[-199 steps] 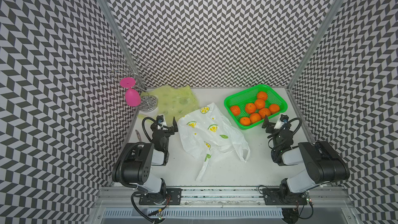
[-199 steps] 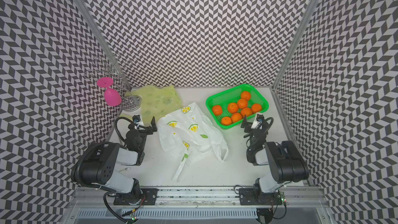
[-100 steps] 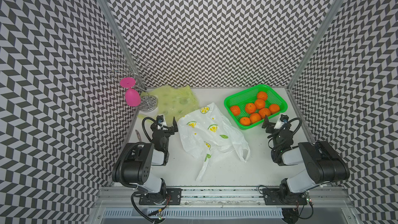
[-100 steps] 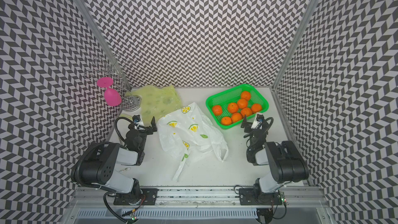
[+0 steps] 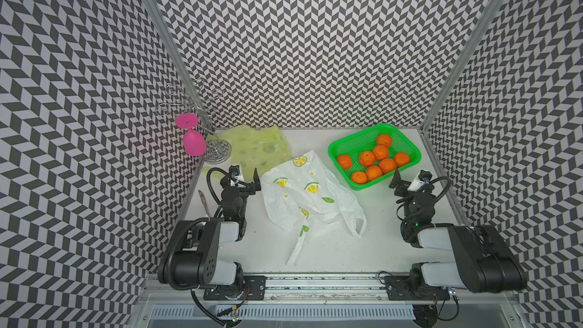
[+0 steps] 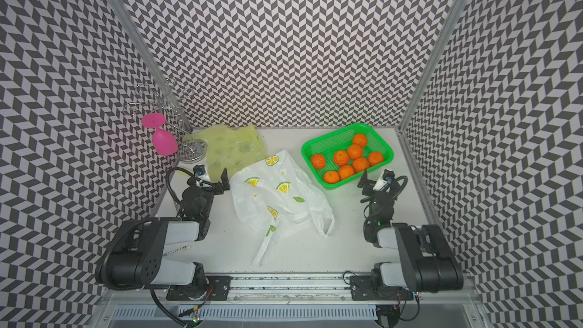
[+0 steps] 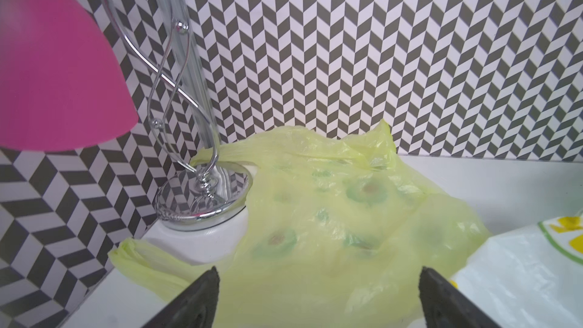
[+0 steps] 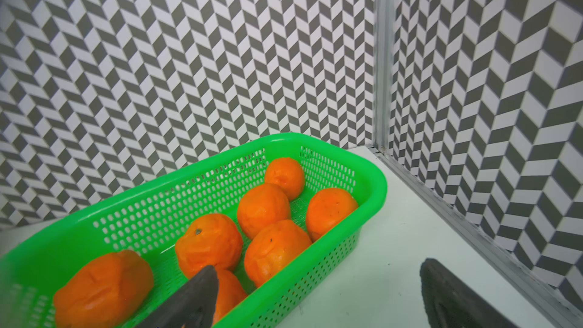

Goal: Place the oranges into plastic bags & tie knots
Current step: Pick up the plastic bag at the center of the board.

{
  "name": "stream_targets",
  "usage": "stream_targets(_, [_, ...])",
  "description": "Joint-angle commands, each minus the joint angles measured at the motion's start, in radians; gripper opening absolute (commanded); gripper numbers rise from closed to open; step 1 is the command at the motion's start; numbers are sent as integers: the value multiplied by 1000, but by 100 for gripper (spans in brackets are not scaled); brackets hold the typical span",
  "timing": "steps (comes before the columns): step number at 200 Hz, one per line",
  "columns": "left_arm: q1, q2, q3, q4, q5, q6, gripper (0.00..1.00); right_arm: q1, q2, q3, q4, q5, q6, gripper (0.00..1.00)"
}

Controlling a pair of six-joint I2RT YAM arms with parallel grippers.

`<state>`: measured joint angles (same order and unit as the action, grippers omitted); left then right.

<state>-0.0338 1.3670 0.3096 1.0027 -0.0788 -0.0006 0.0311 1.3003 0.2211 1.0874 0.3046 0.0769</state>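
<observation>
Eight wrinkled oranges (image 5: 380, 152) sit in the green basket (image 5: 356, 141); white bag (image 5: 303, 197) lies crumpled; left gripper (image 7: 318, 274) and right gripper (image 8: 318, 266) spread, empty.

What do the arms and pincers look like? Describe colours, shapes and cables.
Both arms, left arm and right arm, have bulky black joints, pale grey links and looping black cables. A small white camera sits on each wrist. The left pincer and right pincer have matte black, tapering fingers.

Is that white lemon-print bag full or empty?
Empty: the white bag lies flat and crumpled, while all eight oranges sit in the green basket.
</observation>
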Motion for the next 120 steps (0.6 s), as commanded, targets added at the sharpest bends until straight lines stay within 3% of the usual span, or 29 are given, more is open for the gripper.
stream_targets(1, [9, -114, 143, -338, 107, 50, 100, -19, -131, 171, -324, 109, 6, 99])
stream_targets(12, [9, -137, 240, -542, 203, 116, 100, -20, -166, 258, -477, 115, -53, 99])
stream_targets(24, [7, -141, 347, -760, 352, 215, 100, -20, -192, 354, -630, 6, -177, 99])
stream_targets(45, [-11, -133, 475, -1056, 620, 334, 100, -18, -209, 544, -1026, -482, -405, 99])
stream_targets(57, [-70, -133, 516, -1200, 753, 431, 100, 3, -212, 586, -1112, -678, -451, 99])
stream_targets(76, [-302, -118, 552, -1344, 647, 529, 99, 21, -187, 627, -1184, -811, -478, 99])
stream_targets(94, [-531, -76, 530, -1317, 466, 561, 99, 21, -167, 608, -1170, -819, -456, 99])
stream_targets(120, [-698, 75, 571, -1285, 264, 587, 94, 21, -158, 545, -1123, -804, -433, 99])
